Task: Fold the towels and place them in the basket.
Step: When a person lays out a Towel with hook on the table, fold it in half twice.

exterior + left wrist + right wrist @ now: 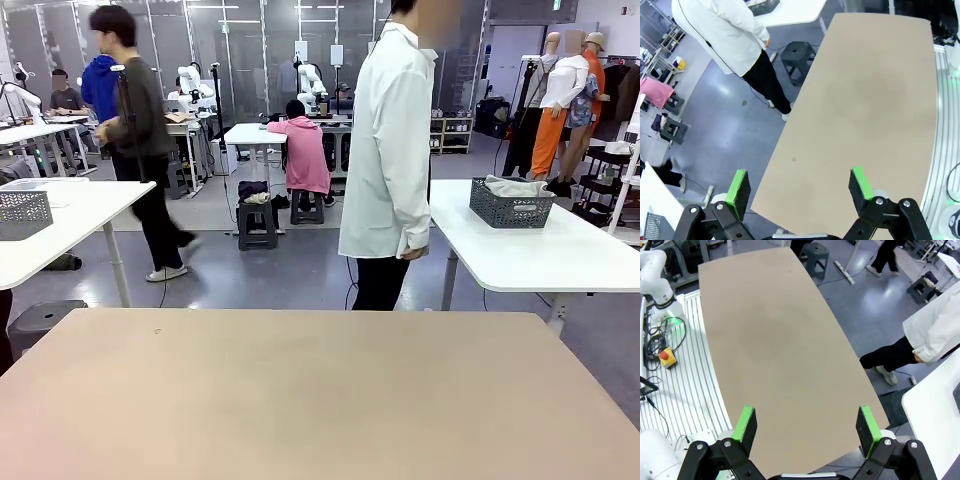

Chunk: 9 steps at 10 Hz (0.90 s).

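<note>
1. Front view: the basket (511, 205), with pale towels (515, 186) heaped inside, sat on a white table (560, 250) beyond the tan table (300, 400), beside a person (388, 150) in white.
2. Left wrist view: the left gripper (799, 184) hung wide open and empty above the tan table.
3. Right wrist view: the right gripper (806, 424) gaped equally wide, holding nothing.

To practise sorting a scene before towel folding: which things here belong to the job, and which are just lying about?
Job: left end effector, open; right end effector, open; beige table; dark basket holding pale cloth, on the white table at right; person in white coat.
Lying about: lattice basket at far left; dark stool; stop button.
</note>
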Tool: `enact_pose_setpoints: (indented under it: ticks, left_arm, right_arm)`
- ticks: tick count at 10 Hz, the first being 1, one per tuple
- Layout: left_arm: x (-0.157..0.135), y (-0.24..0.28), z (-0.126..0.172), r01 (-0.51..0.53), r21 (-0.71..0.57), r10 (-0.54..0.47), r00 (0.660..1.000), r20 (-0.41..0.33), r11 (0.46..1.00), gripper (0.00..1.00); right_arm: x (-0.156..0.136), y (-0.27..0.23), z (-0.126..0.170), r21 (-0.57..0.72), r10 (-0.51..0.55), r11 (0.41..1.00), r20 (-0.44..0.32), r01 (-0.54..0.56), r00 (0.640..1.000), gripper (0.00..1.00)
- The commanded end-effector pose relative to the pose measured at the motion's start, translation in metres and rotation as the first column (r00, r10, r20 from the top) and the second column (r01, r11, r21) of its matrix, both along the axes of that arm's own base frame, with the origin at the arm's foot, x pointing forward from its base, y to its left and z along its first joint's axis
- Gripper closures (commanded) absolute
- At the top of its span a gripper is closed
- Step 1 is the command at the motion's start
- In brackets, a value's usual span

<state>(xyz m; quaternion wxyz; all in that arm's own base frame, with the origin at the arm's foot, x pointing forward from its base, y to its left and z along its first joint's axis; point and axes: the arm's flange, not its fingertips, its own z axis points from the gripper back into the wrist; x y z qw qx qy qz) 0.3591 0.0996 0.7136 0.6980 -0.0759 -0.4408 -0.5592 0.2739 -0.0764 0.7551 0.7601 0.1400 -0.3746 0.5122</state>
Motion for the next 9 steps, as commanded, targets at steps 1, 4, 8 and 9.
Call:
enact_pose_setpoints:
  ticks: [1, 4, 8, 9]
  left_arm:
    - [-0.0002, -0.0012, 0.0013, 0.02, -0.001, -0.02, 1.0, 0.008, 1.0, 0.0]
    - [-0.0002, -0.0012, 0.0013, 0.02, -0.001, -0.02, 1.0, 0.008, 1.0, 0.0]
    - [-0.0002, -0.0012, 0.0013, 0.02, -0.001, -0.02, 1.0, 0.008, 1.0, 0.0]
    - [-0.0002, -0.0012, 0.0013, 0.02, -0.001, -0.02, 1.0, 0.008, 1.0, 0.0]
  right_arm:
    - [0.0001, 0.0008, 0.0013, -0.001, 0.013, 1.0, 0.009, -0.013, 1.0, 0.0]
    - [0.0001, 0.0008, 0.0013, -0.001, 0.013, 1.0, 0.009, -0.013, 1.0, 0.0]
    - [0.0001, 0.0008, 0.0013, -0.001, 0.013, 1.0, 0.009, -0.013, 1.0, 0.0]
    - [0.0001, 0.0008, 0.0013, -0.001, 0.013, 1.0, 0.009, -0.013, 1.0, 0.0]
